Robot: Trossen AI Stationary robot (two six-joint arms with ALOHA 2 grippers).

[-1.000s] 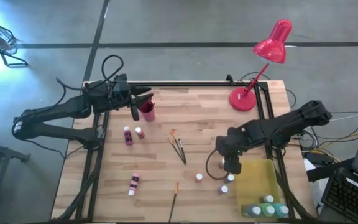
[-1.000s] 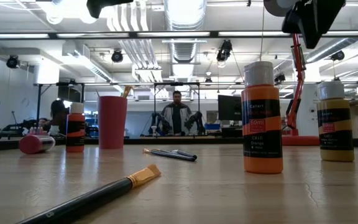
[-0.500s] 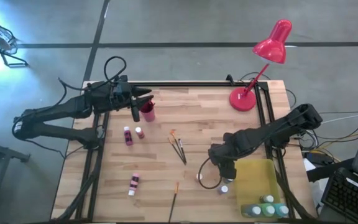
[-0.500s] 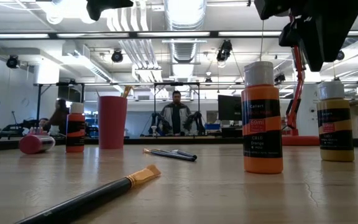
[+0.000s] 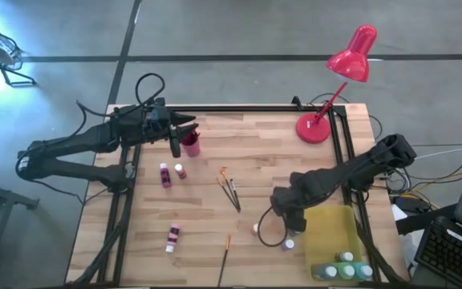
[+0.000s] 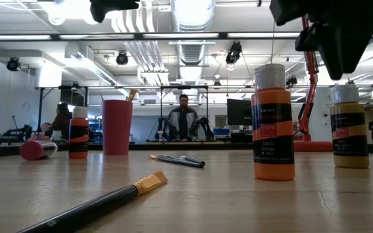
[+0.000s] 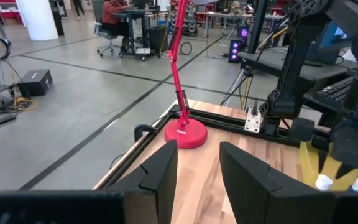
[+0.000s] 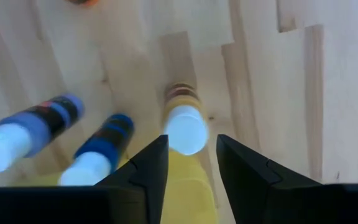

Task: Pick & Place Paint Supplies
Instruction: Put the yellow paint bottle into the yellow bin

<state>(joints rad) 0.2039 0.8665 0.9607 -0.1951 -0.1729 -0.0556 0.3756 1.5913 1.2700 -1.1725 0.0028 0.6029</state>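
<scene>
A yellow paint bottle (image 6: pixel 350 126) with a white cap (image 8: pixel 185 129) stands upright on the wooden table. My right gripper (image 8: pixel 191 142) hangs open just above it, pointing straight down, one finger on either side of the cap and clear of it; the high view shows this gripper (image 5: pixel 289 221) beside the yellow tray (image 5: pixel 331 229). An orange bottle (image 6: pixel 272 123) stands to its left. Two blue bottles (image 8: pixel 101 149) stand close by. My left gripper (image 5: pixel 189 125) waits open and level above the red cup (image 5: pixel 190 145), where a brush tip (image 6: pixel 133 95) sticks out.
Three brushes (image 5: pixel 229 191) lie mid-table and another (image 5: pixel 224 254) near the front edge. One small bottle stands at the left, and two lie on their sides. Capped bottles (image 5: pixel 343 269) fill the tray's near end. The red lamp (image 5: pixel 315 127) stands at the far right.
My right gripper has come down over the yellow bottle, shifting a little toward the table's left and near edges, and now hides it in the high view. No bottle has moved.
</scene>
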